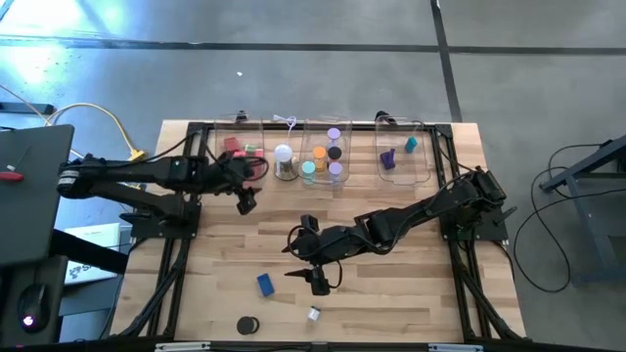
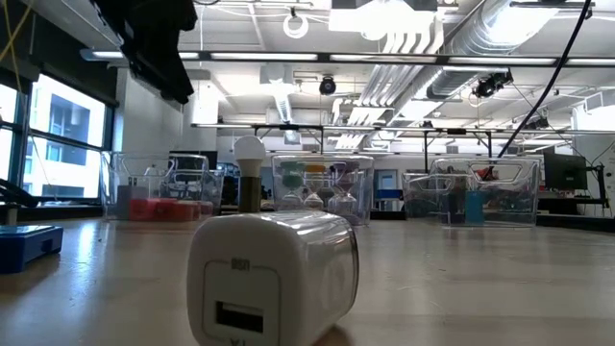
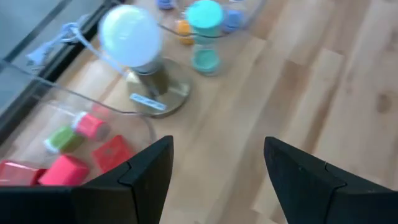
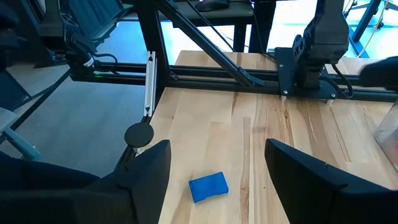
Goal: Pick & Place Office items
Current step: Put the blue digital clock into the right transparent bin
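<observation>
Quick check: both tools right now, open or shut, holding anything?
Left tool: open, empty, beside the red-item bin.
Right tool: open, empty, short of the blue block.

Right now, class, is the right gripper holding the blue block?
No: in the right wrist view the blue block lies free on the table, ahead of the open, empty right gripper.

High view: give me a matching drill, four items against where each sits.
Items:
1. blue block
2. black disc
3. white dome lamp
4. left gripper

Places:
A. between the left and middle clear bins
B. near the table's front edge, left of centre
C. bare wood just in front of the left bin, empty, jaws open
D. bare wood ahead of the right gripper

Pairs: 1-D, 2-B, 3-A, 4-C
</observation>
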Controlling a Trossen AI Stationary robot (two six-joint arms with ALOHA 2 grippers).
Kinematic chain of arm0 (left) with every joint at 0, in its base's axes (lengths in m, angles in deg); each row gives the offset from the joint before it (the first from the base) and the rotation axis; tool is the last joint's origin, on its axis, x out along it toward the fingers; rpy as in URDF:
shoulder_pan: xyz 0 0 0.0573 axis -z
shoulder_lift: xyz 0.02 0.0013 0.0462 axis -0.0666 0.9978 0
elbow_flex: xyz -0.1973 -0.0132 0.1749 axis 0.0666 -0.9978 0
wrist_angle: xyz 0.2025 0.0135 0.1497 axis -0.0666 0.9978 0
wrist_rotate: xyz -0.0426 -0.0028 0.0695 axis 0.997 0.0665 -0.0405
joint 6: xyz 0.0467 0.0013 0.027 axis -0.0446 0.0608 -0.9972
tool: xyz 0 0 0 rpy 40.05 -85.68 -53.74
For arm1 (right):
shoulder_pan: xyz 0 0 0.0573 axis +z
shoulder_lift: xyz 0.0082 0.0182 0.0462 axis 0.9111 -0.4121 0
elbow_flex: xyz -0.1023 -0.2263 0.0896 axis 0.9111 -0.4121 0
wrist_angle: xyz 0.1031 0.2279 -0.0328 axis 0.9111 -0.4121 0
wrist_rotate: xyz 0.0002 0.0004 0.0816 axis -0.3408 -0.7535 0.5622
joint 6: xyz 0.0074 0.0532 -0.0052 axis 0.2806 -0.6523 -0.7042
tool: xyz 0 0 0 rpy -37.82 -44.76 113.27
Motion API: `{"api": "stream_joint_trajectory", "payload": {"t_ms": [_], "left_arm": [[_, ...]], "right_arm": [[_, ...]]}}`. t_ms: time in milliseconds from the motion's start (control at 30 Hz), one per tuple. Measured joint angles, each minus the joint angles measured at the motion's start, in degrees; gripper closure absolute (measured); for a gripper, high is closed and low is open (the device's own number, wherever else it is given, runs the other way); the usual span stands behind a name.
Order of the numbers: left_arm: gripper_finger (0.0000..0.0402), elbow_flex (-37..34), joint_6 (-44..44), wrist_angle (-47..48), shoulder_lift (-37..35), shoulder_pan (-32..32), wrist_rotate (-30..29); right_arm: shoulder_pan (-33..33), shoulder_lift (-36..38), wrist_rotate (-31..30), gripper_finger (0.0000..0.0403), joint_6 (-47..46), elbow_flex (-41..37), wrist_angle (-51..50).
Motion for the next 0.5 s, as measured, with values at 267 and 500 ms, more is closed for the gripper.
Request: {"api": "stream_joint_trajectory", "payload": {"t_ms": [267,500], "left_arm": [[0.0158,0.0,3.0,-1.2,0.0,9.1,-1.7],[0.0158,0.0,4.4,-2.8,0.0,16.0,-3.1]], "right_arm": [[0.0,0.0,0.0,0.0154,0.0,0.0,0.0],[0.0,0.0,0.0,0.0154,0.0,0.0,0.0]]}}
